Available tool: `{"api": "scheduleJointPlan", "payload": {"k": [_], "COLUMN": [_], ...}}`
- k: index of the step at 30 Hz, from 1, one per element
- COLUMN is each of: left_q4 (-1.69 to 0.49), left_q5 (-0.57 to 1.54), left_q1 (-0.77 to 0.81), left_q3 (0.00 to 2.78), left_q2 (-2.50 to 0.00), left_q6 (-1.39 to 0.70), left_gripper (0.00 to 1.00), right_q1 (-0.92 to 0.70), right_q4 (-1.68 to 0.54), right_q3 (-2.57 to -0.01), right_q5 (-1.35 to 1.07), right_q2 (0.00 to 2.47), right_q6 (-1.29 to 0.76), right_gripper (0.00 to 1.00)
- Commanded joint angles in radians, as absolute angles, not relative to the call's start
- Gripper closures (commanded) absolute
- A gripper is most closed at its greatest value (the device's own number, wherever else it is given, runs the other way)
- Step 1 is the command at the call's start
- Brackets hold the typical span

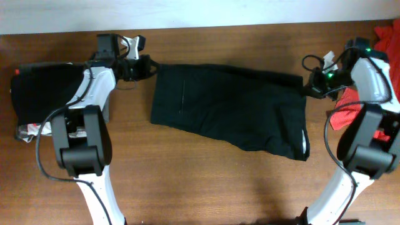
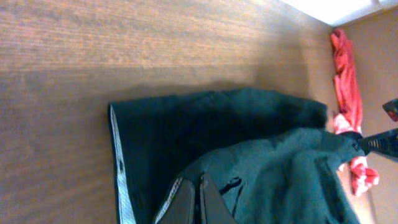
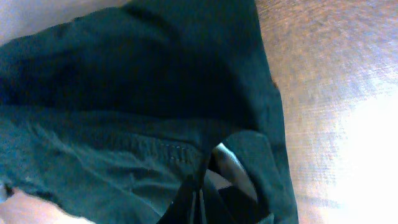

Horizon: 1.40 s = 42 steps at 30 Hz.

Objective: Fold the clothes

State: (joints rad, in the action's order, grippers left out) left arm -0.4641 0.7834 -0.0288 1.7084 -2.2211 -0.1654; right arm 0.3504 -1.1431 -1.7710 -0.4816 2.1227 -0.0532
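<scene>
Left gripper (image 1: pixel 151 67) is pinched tight on one top corner of the black garment (image 1: pixel 231 109), and right gripper (image 1: pixel 308 87) is clamped on the opposite corner. The cloth's held edge is lifted off the wooden surface (image 1: pixel 206 181) between them. Just beyond the right gripper sits a red garment (image 1: pixel 347 114); behind the left one, a folded black piece (image 1: pixel 44 94).

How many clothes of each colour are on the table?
Black: 2, the big black garment in the middle and the black pile on the left, counted as one
Red: 1, the red cloth on the right, as far as I can tell
Total: 3
A pale scrap peeks from under the pile, too small to tell, so it is not counted.
</scene>
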Motion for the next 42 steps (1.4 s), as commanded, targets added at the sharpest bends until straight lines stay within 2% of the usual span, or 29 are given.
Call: {"api": "scheduleJointPlan", "payload": {"k": [1,9,18,26,33,42], "left_q4": [-0.508,-0.727,-1.022,-1.267,-1.438,-1.483], "left_q5": [0.816,0.812,0.632,0.472,0.281,0.26], "left_q1": [-0.036,-0.034,-0.001,0.064,0.11,0.12], "left_q3": [1.733,1.733,1.733,1.733,1.73,1.585], "left_q2": [-2.109,-1.957,-1.777,-1.721,-1.722,-1.722], "left_q6": [-0.129,-0.055,-0.047,-0.048,-0.048,-0.047], "left_gripper": [0.99,0.99,0.99,1.0,0.99,0.99], "right_q1": [0.362,0.362,0.36,0.36,0.36,0.36], "right_q4": [-1.182,-1.356,-1.544,-1.699,-1.694,-1.59], "right_q3": [-1.8,-1.799,-1.799,-1.787,-1.611,-1.213], "right_q5": [-0.498,-0.524,-0.528,-0.527,-0.527,-0.527], "right_q2": [2.019,1.886,1.769,1.722,1.623,1.515], "right_q6": [-0.029,0.024,0.094,0.154,0.178,0.176], "right_gripper": [0.96,0.96,0.96,0.96,0.96,0.96]}}
